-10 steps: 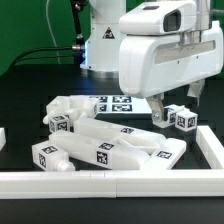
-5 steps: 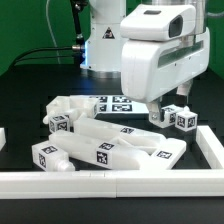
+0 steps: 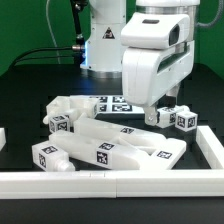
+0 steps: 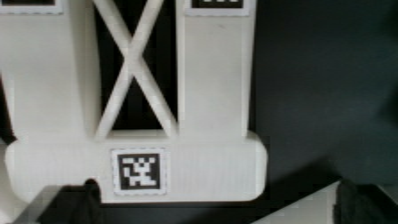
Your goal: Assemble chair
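The chair lies as loose white parts with black-and-white tags in a pile (image 3: 100,140) on the black table. Two small tagged blocks (image 3: 184,120) sit at the exterior view's right. My gripper (image 3: 160,112) hangs low over the right end of the pile, its fingers showing below the white hand. In the wrist view a white panel with an X-shaped brace (image 4: 134,100) and a square tag (image 4: 143,170) lies right below. My gripper (image 4: 214,210) is open there, and its dark fingertips (image 4: 63,205) stand wide apart with nothing held between them.
The marker board (image 3: 115,103) lies flat behind the pile. A long white border rail (image 3: 110,181) runs along the front and turns up the right side (image 3: 212,145). The robot's base (image 3: 100,45) stands at the back, and a small white piece (image 3: 3,136) sits at the left edge.
The arm's hand has swung toward the exterior view's left and turned, coming more squarely over the pile. The chair parts and blocks have not moved.
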You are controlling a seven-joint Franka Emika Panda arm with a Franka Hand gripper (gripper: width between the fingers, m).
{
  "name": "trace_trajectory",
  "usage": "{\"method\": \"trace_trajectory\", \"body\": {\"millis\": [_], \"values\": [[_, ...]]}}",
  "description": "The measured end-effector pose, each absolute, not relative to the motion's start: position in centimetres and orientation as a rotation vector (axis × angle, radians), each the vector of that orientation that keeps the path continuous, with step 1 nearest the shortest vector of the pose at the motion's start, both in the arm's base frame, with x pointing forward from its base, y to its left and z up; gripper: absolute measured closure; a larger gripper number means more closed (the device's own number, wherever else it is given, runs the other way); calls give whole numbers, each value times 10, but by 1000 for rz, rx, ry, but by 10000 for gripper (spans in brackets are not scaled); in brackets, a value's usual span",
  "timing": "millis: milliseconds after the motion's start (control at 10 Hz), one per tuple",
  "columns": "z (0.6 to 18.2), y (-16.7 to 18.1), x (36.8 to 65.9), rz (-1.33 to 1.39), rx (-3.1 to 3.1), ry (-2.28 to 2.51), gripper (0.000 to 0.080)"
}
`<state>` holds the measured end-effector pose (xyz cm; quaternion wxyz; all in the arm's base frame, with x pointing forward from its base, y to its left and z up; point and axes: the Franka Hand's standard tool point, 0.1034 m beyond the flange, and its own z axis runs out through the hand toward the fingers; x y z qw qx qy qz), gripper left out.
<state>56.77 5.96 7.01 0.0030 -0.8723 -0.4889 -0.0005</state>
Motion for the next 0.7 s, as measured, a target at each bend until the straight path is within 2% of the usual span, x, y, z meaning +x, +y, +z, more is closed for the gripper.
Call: {"method": "trace_trajectory", "body": {"millis": [300, 700], "values": [[50, 22, 544, 23, -2719, -1553, 150], [28, 7, 517, 14, -2727, -1524, 150]]}}
